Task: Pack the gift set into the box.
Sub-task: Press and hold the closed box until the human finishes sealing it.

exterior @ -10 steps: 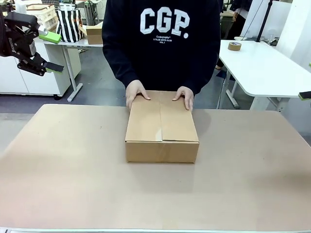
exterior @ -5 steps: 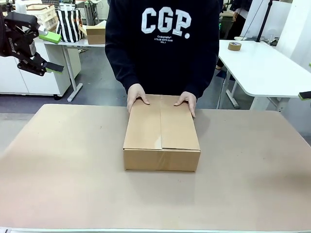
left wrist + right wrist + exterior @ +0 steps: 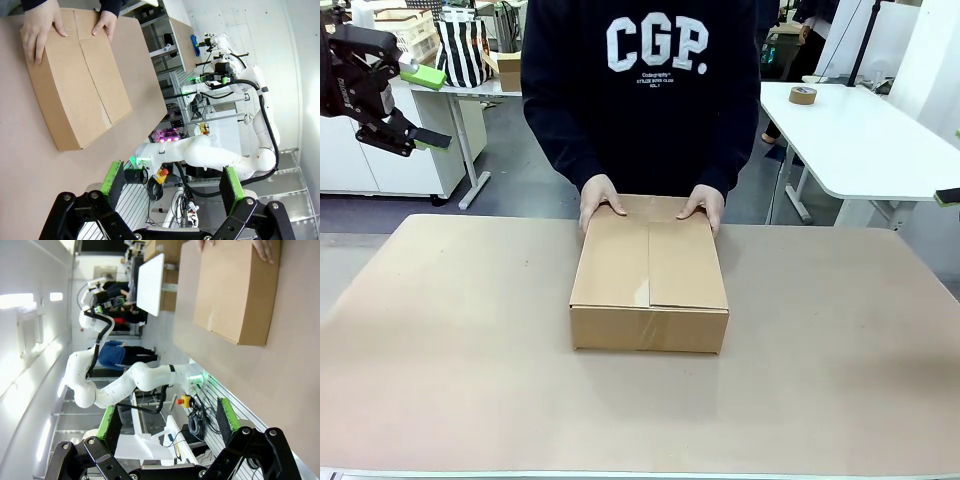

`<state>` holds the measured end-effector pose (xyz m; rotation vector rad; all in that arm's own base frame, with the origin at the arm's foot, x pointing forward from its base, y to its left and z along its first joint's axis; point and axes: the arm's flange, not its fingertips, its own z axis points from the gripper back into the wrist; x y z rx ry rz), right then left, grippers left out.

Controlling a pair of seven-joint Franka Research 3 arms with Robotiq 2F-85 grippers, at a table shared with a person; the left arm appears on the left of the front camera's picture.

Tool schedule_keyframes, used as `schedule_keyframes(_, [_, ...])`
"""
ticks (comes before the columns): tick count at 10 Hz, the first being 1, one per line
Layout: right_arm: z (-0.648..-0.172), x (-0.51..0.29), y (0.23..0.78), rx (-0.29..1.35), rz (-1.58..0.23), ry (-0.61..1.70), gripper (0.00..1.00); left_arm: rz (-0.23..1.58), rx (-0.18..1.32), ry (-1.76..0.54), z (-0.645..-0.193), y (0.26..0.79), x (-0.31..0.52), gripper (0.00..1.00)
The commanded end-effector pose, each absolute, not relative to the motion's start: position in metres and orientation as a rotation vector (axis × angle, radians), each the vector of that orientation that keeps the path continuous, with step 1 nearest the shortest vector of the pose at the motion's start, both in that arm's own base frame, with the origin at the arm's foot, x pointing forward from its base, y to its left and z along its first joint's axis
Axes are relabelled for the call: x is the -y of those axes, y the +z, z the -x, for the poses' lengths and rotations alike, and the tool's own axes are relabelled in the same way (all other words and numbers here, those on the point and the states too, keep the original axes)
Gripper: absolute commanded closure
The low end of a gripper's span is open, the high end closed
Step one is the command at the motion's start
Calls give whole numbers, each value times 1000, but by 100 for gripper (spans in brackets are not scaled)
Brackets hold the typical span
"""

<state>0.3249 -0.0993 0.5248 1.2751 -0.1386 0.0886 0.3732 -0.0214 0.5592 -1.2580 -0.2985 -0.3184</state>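
While looking across the table [image 3: 440, 350], find the box [image 3: 648, 270] in the middle, lying flat with its top flaps [image 3: 615, 262] shut and a seam running from 12 to 6 o'clock. Held at its 12 o'clock edge by the person's hands [image 3: 602, 198], one near each far corner. Up at 10 o'clock, high and well apart from the box, find the left gripper [image 3: 430, 108], spread wide open and holding nothing. Same for the right gripper [image 3: 165, 420], seen from its own wrist: green pads [image 3: 225, 414] far apart, nothing between them.

Could go wrong from here: cannot put anything inside with the flaps shut, so probably need opening first. Might shove the box along the table if poking at a flap without a steady hold. Might bump the person's hands, resting right on the top, if reaching in too fast. Might bend or tear a flap if pinching too hard.
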Motion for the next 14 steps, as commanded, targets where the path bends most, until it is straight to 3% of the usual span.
schedule_keyframes(1, [-325, 98, 530, 140, -1296, 78, 0, 1260, 290, -315, -372, 560, 21, 0])
schedule_keyframes(12, [-332, 90, 530, 121, -1281, 124, 0, 1258, 298, -318, -373, 559, 21, 0])
schedule_keyframes(14, [-357, 43, 549, 363, -1202, 369, 0, 1045, 380, -583, -397, 558, 56, 0])
